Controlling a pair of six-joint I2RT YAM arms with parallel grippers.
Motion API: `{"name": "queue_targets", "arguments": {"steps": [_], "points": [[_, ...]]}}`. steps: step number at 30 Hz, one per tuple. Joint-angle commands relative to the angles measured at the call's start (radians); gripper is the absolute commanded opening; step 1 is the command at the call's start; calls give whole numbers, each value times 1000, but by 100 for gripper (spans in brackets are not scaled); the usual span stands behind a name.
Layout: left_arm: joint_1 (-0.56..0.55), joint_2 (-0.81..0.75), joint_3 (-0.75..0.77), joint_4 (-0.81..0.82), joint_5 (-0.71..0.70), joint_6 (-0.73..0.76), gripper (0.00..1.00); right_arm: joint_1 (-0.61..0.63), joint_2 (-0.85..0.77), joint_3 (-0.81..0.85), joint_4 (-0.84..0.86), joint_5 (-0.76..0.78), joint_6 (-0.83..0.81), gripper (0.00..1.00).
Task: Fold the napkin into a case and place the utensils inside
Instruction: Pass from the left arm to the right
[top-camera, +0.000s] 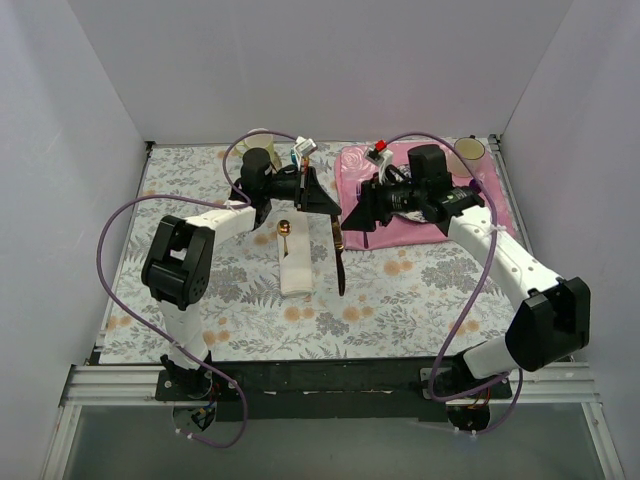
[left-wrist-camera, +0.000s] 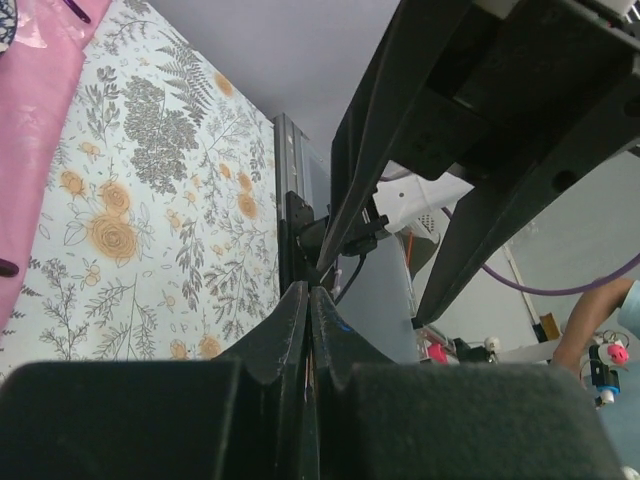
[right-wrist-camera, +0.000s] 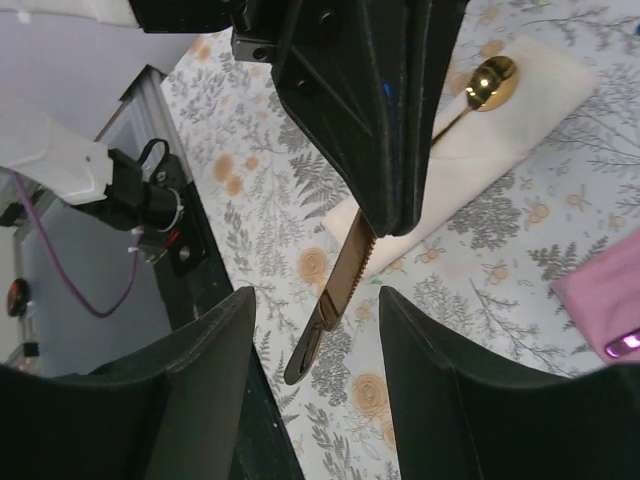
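The left gripper (top-camera: 322, 203) is shut tight on the copper knife (top-camera: 340, 258). It pinches the knife at the blade end, and the knife hangs down from its fingers with the handle at the bottom. In the left wrist view the two black fingers (left-wrist-camera: 290, 330) are pressed together with only a thin line between them. The right gripper (top-camera: 353, 214) is just beside the left one, on its right, and they face each other. It is open wide and holds nothing. In the right wrist view its two fingers (right-wrist-camera: 205, 390) stand far apart, and the knife handle shows in the gap between them, touching neither one. I cannot tell if the end of the knife touches the desk (top-camera: 200, 300). The napkin (top-camera: 297, 270) is folded into a small long shape. It lies flat on the flowery desk, below the left gripper and a little to its left, just beside the hanging knife. The spoon (top-camera: 285, 230) lies with the napkin. Its gold bowl sticks out of the end nearest the left gripper, and the thin stem runs down to the cloth. A pink placemat (top-camera: 400, 225) lies under and behind the right gripper.
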Motion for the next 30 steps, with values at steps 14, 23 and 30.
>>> {"name": "queue_targets", "arguments": {"steps": [14, 23, 30], "points": [[-5, -82, -4, 274, 27, -207, 0, 19, 76, -1, 129, -150, 137, 52], [0, -74, 4, 351, 27, -281, 0, 22, 89, 0, 138, -123, 126, 45], [6, -83, 28, 237, -32, -204, 0, 46, 116, 28, 187, -136, 160, 15]]}}
